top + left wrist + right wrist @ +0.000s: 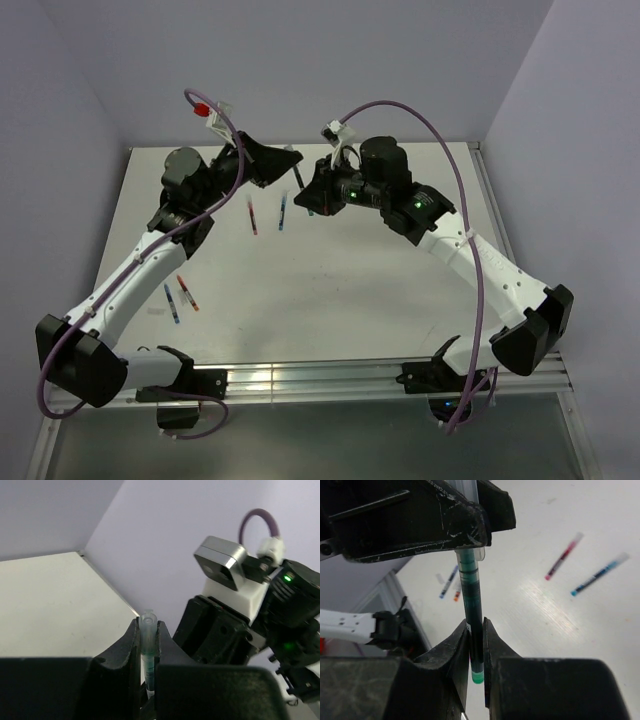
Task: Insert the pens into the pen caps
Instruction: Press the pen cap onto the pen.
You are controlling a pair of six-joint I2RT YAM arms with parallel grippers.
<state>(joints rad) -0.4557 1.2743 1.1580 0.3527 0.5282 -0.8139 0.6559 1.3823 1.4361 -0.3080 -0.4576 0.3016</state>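
My two grippers meet above the far middle of the table. The left gripper [148, 630] is shut on a pale translucent pen cap [148, 636], which stands upright between its fingers. A green pen [472, 605] runs from that cap down into my right gripper [476, 642], which is shut on the pen's lower end. The pen's upper end sits inside the cap's mouth [479, 554]. From above, the left gripper [288, 168] and right gripper [312, 195] are close together and the pen between them is plainly visible.
A red pen [252, 215] and a blue pen [282, 212] lie on the table under the grippers. Another blue pen [171, 303] and a red one [187, 293] lie by the left arm. Purple walls close in the table's back and sides.
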